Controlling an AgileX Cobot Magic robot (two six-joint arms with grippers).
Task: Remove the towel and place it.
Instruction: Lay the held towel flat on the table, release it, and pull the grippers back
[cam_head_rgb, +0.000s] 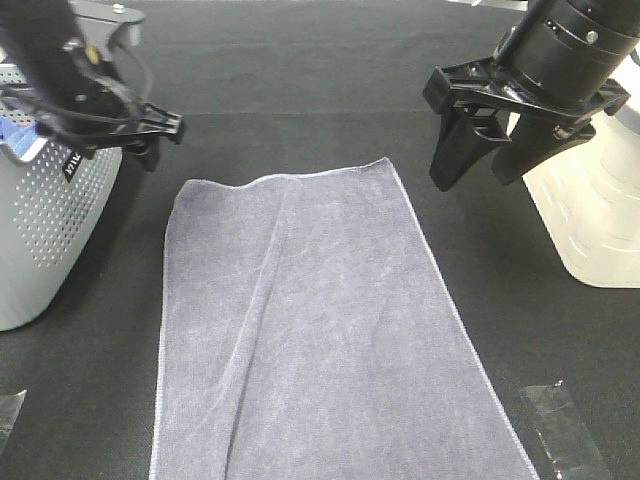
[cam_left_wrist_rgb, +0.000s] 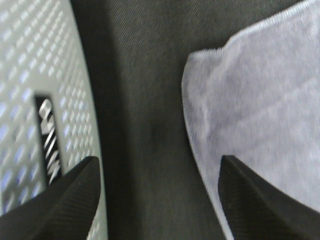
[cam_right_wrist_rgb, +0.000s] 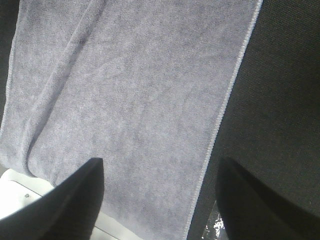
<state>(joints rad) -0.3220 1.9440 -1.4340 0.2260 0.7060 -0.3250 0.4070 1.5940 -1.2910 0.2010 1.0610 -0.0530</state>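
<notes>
- Towel (cam_head_rgb: 320, 330) lies spread flat on the black table (cam_head_rgb: 300, 90), out of the perforated basket (cam_head_rgb: 50, 230).
- Left gripper (cam_head_rgb: 157, 140) and right gripper (cam_head_rgb: 472, 178) hang released, empty, above its far corners.
- Placing doesn't look done yet to me.

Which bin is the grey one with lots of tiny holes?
The basket at the left edge, by the left gripper. The other bin, on the right, is cream-white.
</notes>
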